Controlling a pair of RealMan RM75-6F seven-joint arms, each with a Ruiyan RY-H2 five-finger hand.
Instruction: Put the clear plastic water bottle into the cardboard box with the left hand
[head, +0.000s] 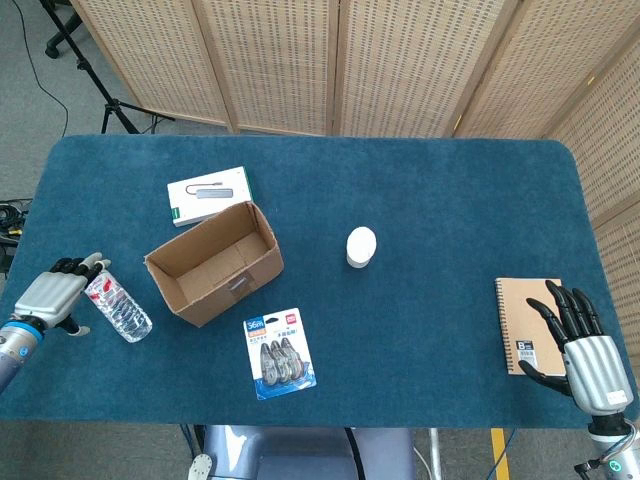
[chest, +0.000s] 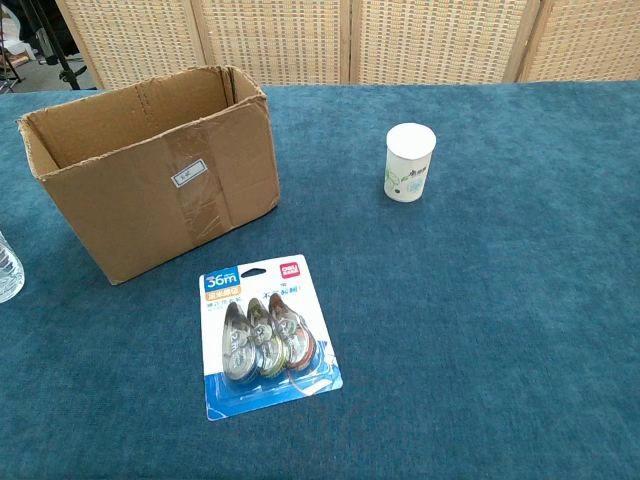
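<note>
Counter (head: 450, 200): blue cloth.
Cardboard box (head: 213, 262): open, upright.
Water bottle (head: 117, 306): lies left of the box, outside it.
Left robot hand (head: 52, 293): at the bottle's cap end; grip unclear.
Right robot hand (head: 583, 348): released, fingers spread, over the notebook (head: 525, 323).

A brown cardboard box (head: 213, 262) sits on a deep teal carpeted table (head: 440, 200). Nearby, a blue correction-tape pack (chest: 263, 335) and a white cup (chest: 409, 162).

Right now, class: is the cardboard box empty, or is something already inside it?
Empty. The head view looks straight into the open-topped cardboard box and shows only its bare floor.
</note>
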